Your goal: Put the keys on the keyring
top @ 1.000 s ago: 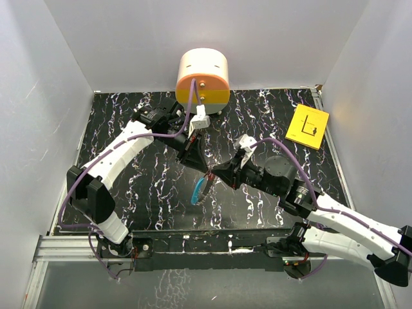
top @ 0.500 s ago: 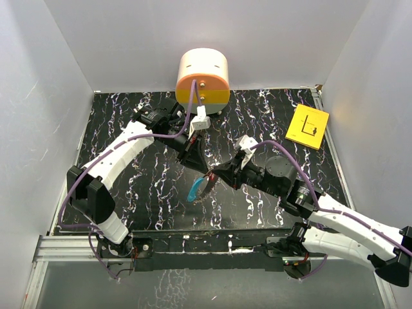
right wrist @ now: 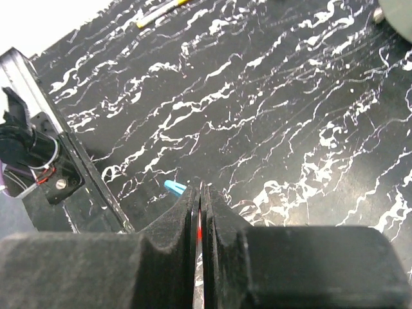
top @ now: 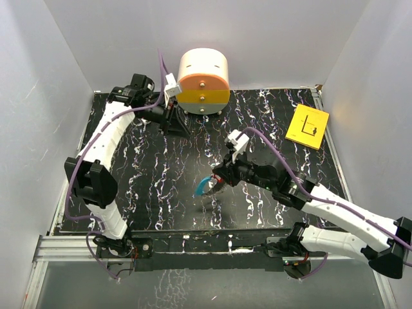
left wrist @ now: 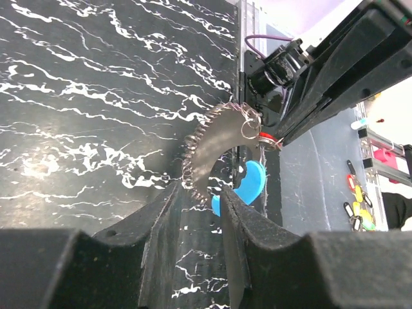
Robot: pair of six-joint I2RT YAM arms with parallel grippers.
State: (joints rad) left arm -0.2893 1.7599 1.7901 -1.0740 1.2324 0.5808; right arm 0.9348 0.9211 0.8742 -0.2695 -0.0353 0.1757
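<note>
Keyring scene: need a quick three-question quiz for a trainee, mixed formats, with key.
1. True or false: the left hand is gripping the keyring.
2. Where is the yellow card? A) on the far right part of the table B) under the keyring C) in the left hand.
3. In the right wrist view, what colour shows between the shut fingers of the right hand?
Key: 1 false, it is open and well apart from the keyring; 2 A; 3 red, the key.
</note>
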